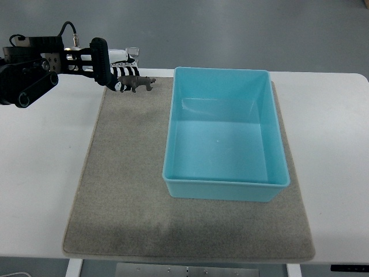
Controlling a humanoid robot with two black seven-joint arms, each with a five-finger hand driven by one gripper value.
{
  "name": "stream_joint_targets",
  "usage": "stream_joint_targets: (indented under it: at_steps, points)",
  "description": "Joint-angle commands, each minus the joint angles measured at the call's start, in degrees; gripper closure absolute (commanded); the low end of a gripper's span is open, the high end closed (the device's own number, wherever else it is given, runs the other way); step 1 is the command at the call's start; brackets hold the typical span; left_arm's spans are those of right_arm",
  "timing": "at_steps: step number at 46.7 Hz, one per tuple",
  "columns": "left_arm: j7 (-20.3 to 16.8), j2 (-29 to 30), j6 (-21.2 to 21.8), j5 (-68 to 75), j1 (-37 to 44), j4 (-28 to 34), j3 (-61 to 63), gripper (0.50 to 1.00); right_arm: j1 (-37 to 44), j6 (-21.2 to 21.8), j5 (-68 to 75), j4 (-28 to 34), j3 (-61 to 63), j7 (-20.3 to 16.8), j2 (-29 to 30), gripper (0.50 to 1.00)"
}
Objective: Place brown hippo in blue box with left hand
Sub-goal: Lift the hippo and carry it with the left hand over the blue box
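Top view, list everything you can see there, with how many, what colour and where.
brown hippo: one, dark brown, at the mat's far left corner, at the left hand's fingertips
blue box: one, light blue, open and empty, on the right half of the mat
mat: one, grey-beige, spread over the middle of the table
table: one, white, under everything
left hand: one, black with white finger parts, its arm coming in from the picture's left at the top, fingers closed on the hippo's rear end
right hand: none in view
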Motion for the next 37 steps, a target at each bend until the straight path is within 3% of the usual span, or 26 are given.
stream_joint_targets:
  at_steps: [1, 16, 37]
  points:
    - [-0.09, -0.02, 1.92, -0.02, -0.75, -1.53, -0.42, 1.0, 0.0, 0.02, 0.0, 0.0, 0.0, 0.0, 0.0, 0.564]
    - [-0.09, -0.02, 6.4, 0.06, -2.78, -8.48, -0.78, 1.0, 0.0, 0.02, 0.0, 0.0, 0.0, 0.0, 0.0, 0.564]
    - [-0.09, -2.3, 7.99, 0.77, -2.69, -13.57, -3.06, 1.0, 0.0, -0.07, 0.0, 0.0, 0.0, 0.0, 0.0, 0.564]
